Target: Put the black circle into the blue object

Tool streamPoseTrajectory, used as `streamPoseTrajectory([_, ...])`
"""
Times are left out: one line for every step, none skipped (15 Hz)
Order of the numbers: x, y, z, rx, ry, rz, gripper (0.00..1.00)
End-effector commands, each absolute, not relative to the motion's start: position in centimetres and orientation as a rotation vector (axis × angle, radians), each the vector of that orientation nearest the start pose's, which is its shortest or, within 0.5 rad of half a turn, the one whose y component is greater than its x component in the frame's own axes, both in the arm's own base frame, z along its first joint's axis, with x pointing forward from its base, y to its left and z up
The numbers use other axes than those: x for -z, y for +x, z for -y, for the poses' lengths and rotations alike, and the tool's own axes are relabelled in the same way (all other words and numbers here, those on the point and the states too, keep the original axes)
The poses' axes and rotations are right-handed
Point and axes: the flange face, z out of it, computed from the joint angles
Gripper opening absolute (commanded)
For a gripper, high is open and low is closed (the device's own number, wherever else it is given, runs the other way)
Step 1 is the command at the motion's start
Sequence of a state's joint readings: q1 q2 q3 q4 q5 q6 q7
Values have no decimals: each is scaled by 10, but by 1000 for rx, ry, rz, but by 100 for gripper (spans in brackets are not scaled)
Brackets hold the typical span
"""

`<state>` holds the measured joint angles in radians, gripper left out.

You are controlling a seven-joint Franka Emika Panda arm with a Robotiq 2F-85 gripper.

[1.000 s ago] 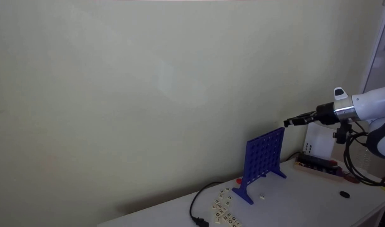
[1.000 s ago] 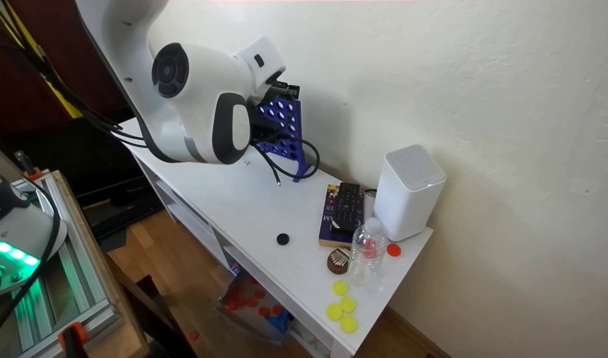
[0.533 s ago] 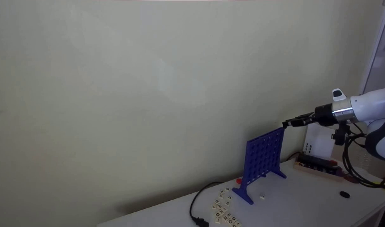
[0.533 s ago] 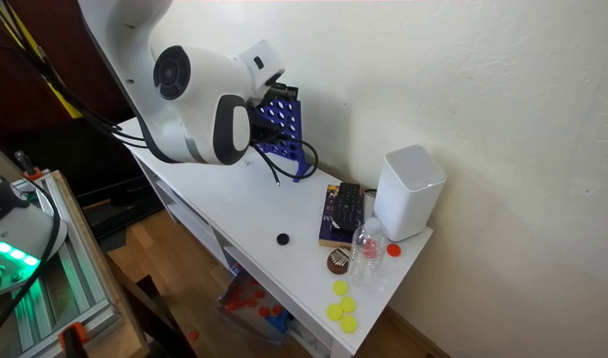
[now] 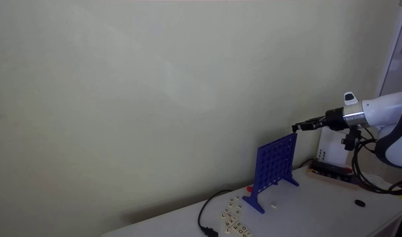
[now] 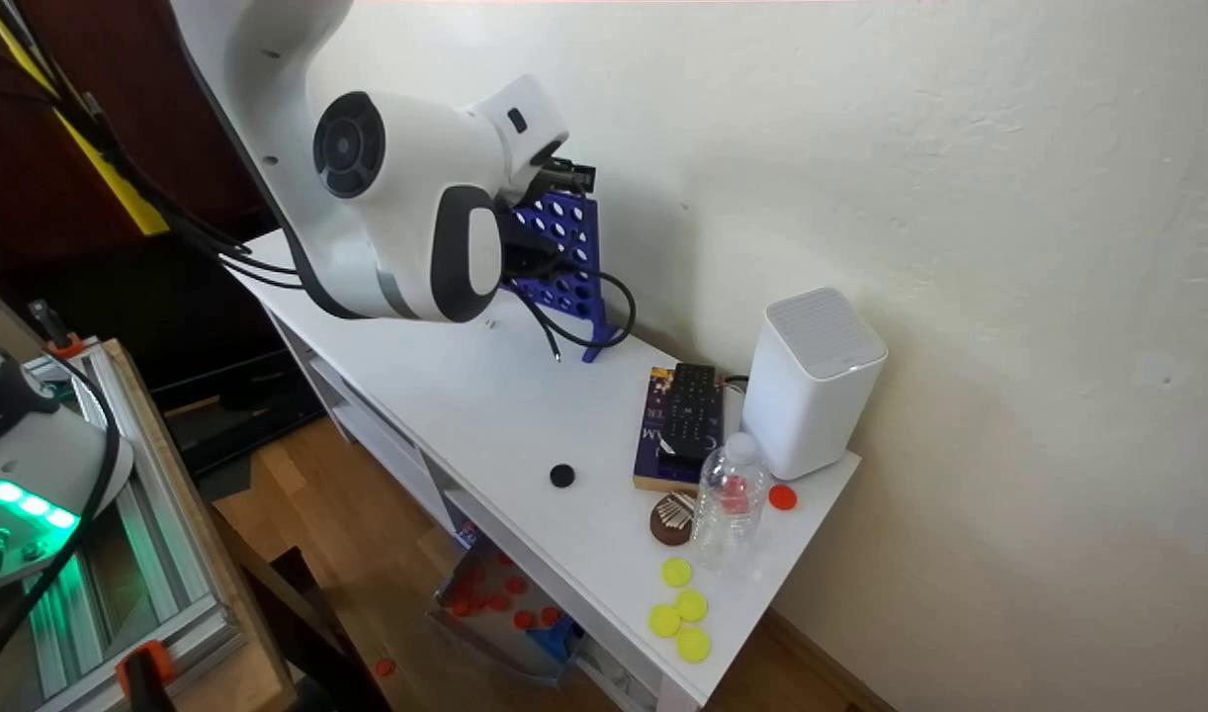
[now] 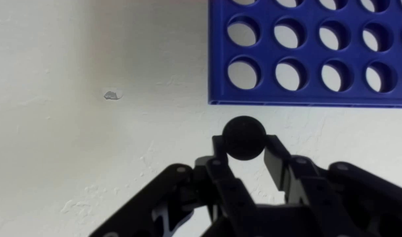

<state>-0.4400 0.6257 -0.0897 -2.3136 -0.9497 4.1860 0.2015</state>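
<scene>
gripped black disc [image 7: 244, 138] moved level; above blue grid [image 7: 313, 52]

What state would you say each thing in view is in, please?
Gripper: shut on the held black disc.
Held black disc: gripped at its edges, not yet in the blue grid.
Blue grid: standing upright on its feet.
Loose black disc: lying flat on the table.
Book: closed, lying flat under the remote.
Remote: resting on the book.
Bottle: standing upright.
White box: standing upright.
Yellow discs: lying on the table.
Base lights: lit green.

Wrist view near blue grid [image 7: 313, 52]; exterior views, farther, share it.
</scene>
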Motion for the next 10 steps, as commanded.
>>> streamPoseTrajectory([-211, 479, 143, 1618, -2453, 432, 10])
streamPoseTrajectory([-210, 480, 142, 1619, -2453, 432, 10])
streamPoseTrajectory([-209, 480, 142, 1618, -2453, 431, 10])
streamPoseTrajectory([-208, 481, 141, 1618, -2456, 429, 10])
streamPoseTrajectory([-207, 481, 140, 1618, -2458, 428, 10])
streamPoseTrajectory([-206, 482, 139, 1617, -2459, 428, 10])
streamPoseTrajectory([-204, 482, 138, 1614, -2461, 428, 10])
streamPoseTrajectory([-203, 483, 138, 1612, -2461, 427, 10])
streamPoseTrajectory([-203, 483, 137, 1613, -2461, 427, 10])
streamPoseTrajectory([-202, 483, 136, 1612, -2461, 427, 10])
